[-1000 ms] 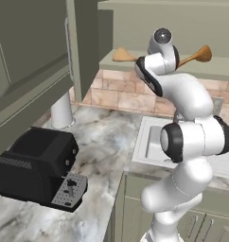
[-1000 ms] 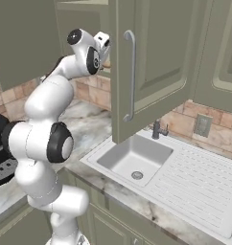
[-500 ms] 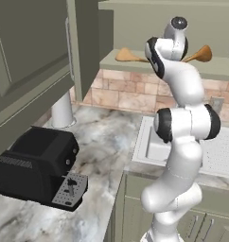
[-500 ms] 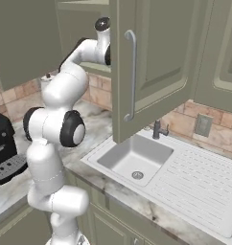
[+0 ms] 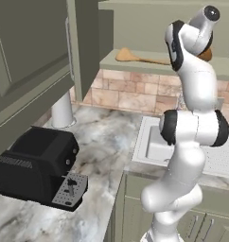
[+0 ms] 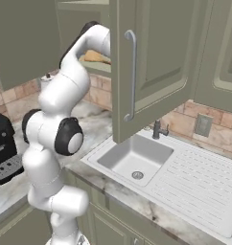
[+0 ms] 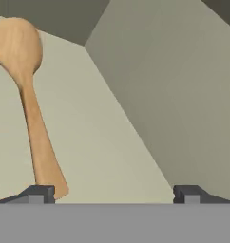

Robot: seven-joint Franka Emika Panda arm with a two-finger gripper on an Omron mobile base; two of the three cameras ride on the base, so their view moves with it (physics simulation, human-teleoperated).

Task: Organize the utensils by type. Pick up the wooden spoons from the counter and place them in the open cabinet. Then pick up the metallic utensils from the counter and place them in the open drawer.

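a grey-white marbled counter [image 5: 104, 142] runs under a brown-tile backsplash [image 5: 135, 97], with grey-green wall cabinets above and pale olive-green base cabinet fronts below. on the counter's left stands a black coffee machine [image 5: 36, 168] with a perforated drip tray, and a white cylindrical thing [image 5: 63, 109] stands by the wall behind it. to the right the slab holds a white sink [image 6: 134, 158] with a ribbed drainboard [image 6: 199, 184] and a dark faucet [image 6: 158, 128] at the wall. a grey outlet plate [image 6: 203, 125] sits in the tiles past the faucet. the open cabinet [image 5: 149, 61] has its panelled door [image 6: 146, 67] swung out, with a long silver bar handle on it. the white arm reaches up into this cabinet. on its plain shelf lie 2 wooden spoons [image 5: 135, 56], flat, one with its round bowl to the left in the left base view. in the hand view 1 spoon [image 7: 29, 99] lies on the pale shelf floor, its handle end just beside 1 fingertip. the gripper [image 7: 112, 193] has its jaws spread wide and grasps nothing.
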